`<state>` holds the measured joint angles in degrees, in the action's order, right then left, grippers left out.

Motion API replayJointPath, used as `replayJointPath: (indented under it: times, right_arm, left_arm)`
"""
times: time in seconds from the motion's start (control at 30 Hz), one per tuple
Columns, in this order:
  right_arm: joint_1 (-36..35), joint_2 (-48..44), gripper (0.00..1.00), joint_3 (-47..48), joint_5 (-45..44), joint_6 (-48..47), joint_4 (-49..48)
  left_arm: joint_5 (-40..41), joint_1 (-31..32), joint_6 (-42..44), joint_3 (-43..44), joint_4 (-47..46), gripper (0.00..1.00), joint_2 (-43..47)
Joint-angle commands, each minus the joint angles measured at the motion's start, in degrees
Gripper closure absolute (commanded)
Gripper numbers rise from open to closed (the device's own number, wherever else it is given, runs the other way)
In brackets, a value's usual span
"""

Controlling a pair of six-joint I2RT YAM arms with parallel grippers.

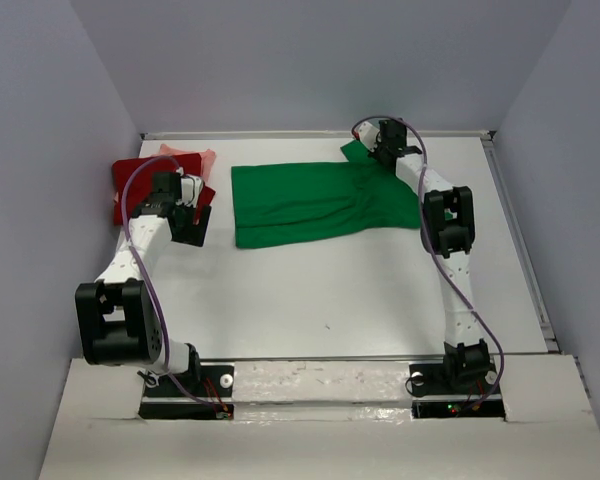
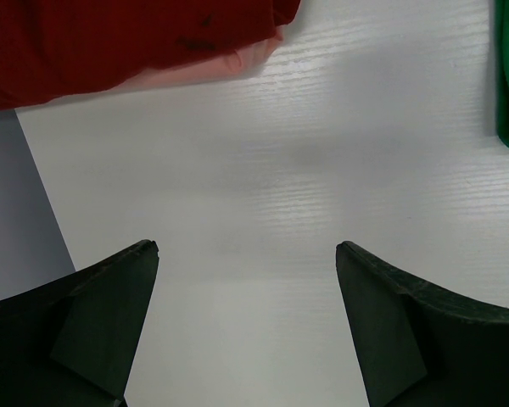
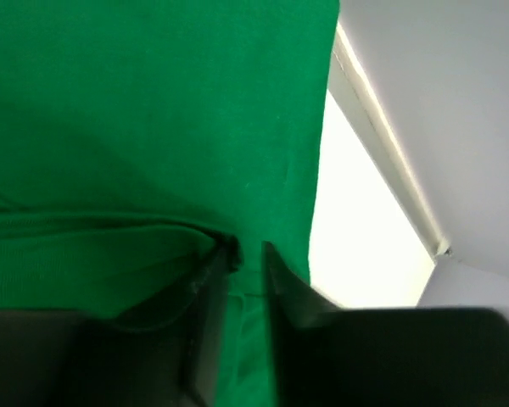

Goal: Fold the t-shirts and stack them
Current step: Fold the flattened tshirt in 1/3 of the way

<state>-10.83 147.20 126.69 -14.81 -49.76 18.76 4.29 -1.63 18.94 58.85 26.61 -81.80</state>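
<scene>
Ideally, the right tool [image 3: 248, 248], narrow around the green t-shirt [image 3: 153, 110], grip unclear, needed to free it cleanly; the left tool [image 2: 246, 246] gaped wide.

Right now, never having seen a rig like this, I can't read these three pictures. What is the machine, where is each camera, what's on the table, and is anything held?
Two robot arms are bolted at the near edge of a white table. The overhead picture looks down from behind them. The other two come from a camera on each wrist. On the table lie a green t-shirt, spread out, and at the far left a dark red t-shirt lying over a salmon-pink t-shirt. The left gripper is open above bare table, holding nothing. The right gripper pinches a fold of the green t-shirt at its far right corner.
</scene>
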Motion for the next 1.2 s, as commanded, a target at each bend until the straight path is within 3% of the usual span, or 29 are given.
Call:
replayJointPath:
  times: [0.0,0.03,0.07,0.1,0.13,0.37,0.57,0.73,0.97,1.17]
  right_arm:
    - [0.4,1.2,0.54,1.8,-2.7,-0.3,-5.1]
    - [0.4,1.2,0.49,1.7,-2.7,-0.3,-5.5]
    - [0.4,0.6,0.34,1.3,-2.2,-0.3,-5.7]
    - [0.4,0.4,0.25,1.0,-2.1,-0.3,-5.8]
    - [0.4,0.2,0.24,0.9,-2.0,-0.4,-6.0]
    - [0.4,-2.0,0.23,1.1,-3.4,-1.3,-6.5]
    - [0.4,-10.3,0.21,-5.6,-7.3,-3.3,-13.3]
    - [0.4,-15.2,0.2,-4.5,-11.6,-5.5,-16.7]
    - [-0.8,-26.0,0.2,-7.1,-10.2,2.1,-6.0]
    - [-0.8,-37.1,0.2,-22.0,-9.4,10.0,0.7]
  left_arm:
    - [-0.4,-0.4,0.4,0.9,0.9,0.01,-0.2]
    - [-0.4,-0.4,0.4,0.9,1.0,0.01,-0.1]
    - [-0.6,-0.4,0.4,1.0,1.0,0.01,0.0]
    - [-0.6,-0.4,0.4,0.9,0.9,0.01,-0.1]
    - [-0.5,-0.4,0.4,0.9,1.0,0.01,0.1]
    - [-1.0,-0.3,0.4,0.3,0.7,0.01,1.6]
    - [-3.0,-0.4,0.2,1.5,1.2,0.01,2.1]
    - [-5.9,-0.3,0.2,1.4,1.4,0.01,4.1]
    - [-11.6,0.1,1.2,0.1,1.9,0.01,7.6]
    - [-13.0,5.8,2.5,0.6,3.3,0.01,8.4]
